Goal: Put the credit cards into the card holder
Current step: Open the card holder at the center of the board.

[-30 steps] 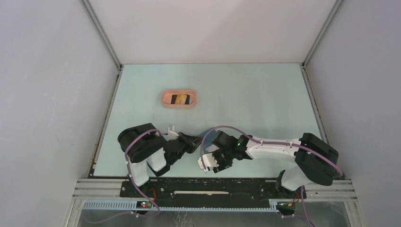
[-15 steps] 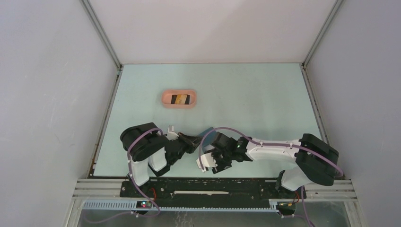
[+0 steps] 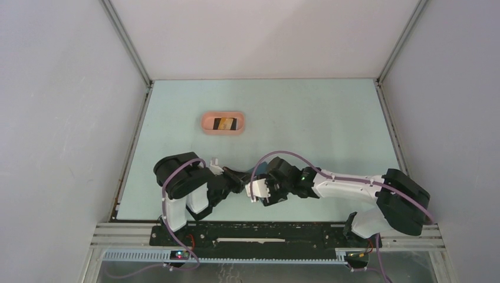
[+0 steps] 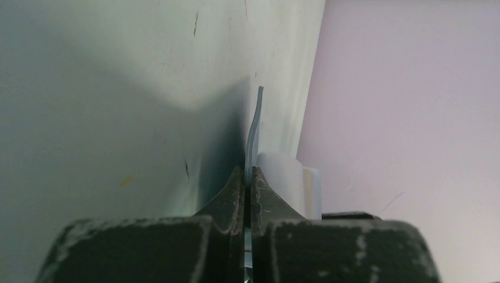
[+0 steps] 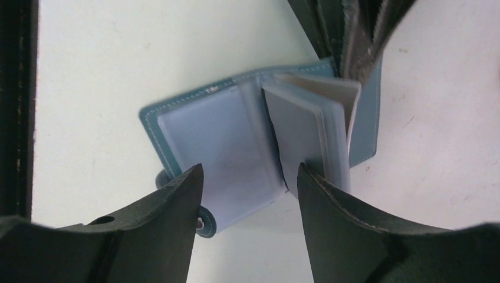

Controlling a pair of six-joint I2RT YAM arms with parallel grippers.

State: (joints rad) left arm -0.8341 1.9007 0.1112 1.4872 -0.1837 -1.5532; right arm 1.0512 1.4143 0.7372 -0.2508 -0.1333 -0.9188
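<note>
The card holder (image 5: 236, 135), a blue wallet with clear inner pockets, lies open on the table below my right gripper (image 5: 250, 172). That gripper is open, with nothing between its fingers. My left gripper (image 4: 249, 177) is shut on the holder's thin blue cover (image 4: 253, 130), seen edge-on. Its dark fingers (image 5: 348, 35) show at the top of the right wrist view, on the holder's right flap. From above, both grippers (image 3: 240, 177) (image 3: 255, 191) meet near the front edge, and a corner of the card holder (image 3: 258, 171) shows. The credit cards (image 3: 224, 123), black and tan-orange, lie in a pink tray.
The pink oval tray (image 3: 204, 122) sits mid-left on the pale green table (image 3: 318, 118). Grey walls (image 3: 71, 118) enclose the table on three sides. A black rail (image 3: 265, 236) with the arm bases runs along the near edge.
My right gripper has moved forward and opened wider. The left arm has lowered slightly, still shut.
</note>
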